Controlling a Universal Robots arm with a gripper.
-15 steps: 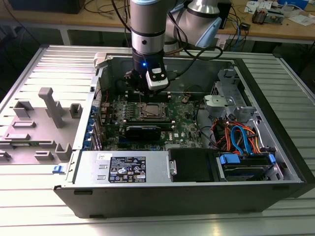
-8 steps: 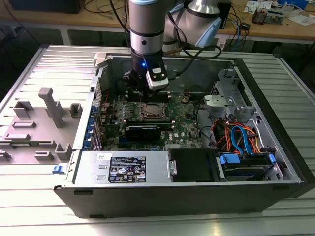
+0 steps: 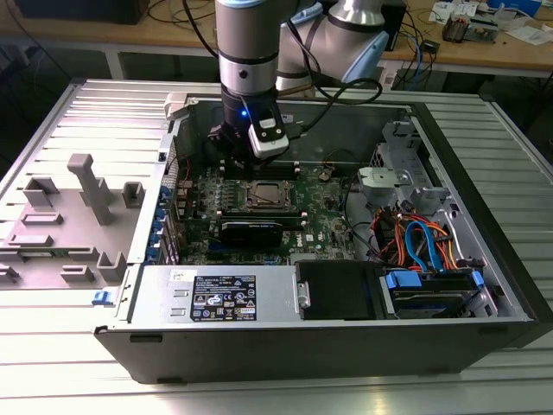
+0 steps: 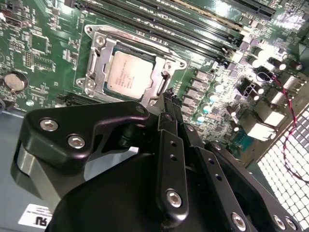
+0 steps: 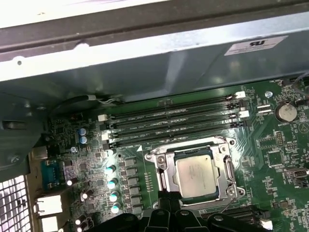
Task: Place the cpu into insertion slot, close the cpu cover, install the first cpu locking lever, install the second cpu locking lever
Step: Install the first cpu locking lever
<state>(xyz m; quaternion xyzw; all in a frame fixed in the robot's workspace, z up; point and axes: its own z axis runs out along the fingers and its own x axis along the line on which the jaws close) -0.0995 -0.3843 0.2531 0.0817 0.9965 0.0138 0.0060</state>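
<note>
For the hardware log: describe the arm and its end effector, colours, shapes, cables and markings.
The arm is a silver-grey cylinder with black bands, pale blue joint caps and a small blue light near the wrist. A white-and-black box sits at the wrist, and black cables loop away. The end effector is matte black linkage bars with silver screw heads.

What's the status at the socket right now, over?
End effector shut, empty, tip at the socket's edge. Cpu seated in insertion slot, cpu cover lying flat around it. Nothing between end effector and socket.
</note>
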